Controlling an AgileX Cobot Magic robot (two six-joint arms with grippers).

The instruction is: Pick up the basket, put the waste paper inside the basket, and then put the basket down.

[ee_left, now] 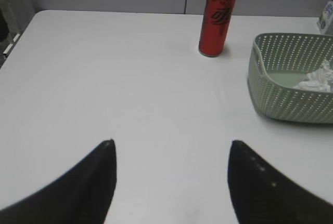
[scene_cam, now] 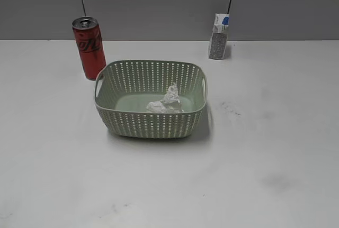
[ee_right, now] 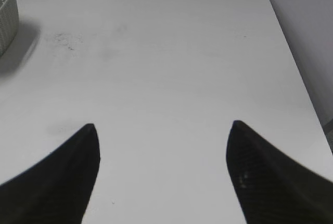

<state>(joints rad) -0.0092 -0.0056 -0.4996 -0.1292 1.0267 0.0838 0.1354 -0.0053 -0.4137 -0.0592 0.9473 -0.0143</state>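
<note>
The pale sage-green basket (scene_cam: 151,118) stands on the white table near the middle. Crumpled white waste paper (scene_cam: 166,101) lies inside it, toward the front right. The left wrist view shows the basket (ee_left: 281,96) at the right edge with the waste paper (ee_left: 317,77) in it. My left gripper (ee_left: 171,143) is open and empty above bare table, well left of the basket. My right gripper (ee_right: 162,126) is open and empty above bare table; a sliver of the basket (ee_right: 6,13) shows at its far left. Neither gripper shows in the exterior view.
A red can (scene_cam: 88,48) stands behind the basket's left corner and also shows in the left wrist view (ee_left: 216,20). A small white-and-grey carton (scene_cam: 219,36) stands at the back right. The table's right edge (ee_right: 299,73) meets a grey wall.
</note>
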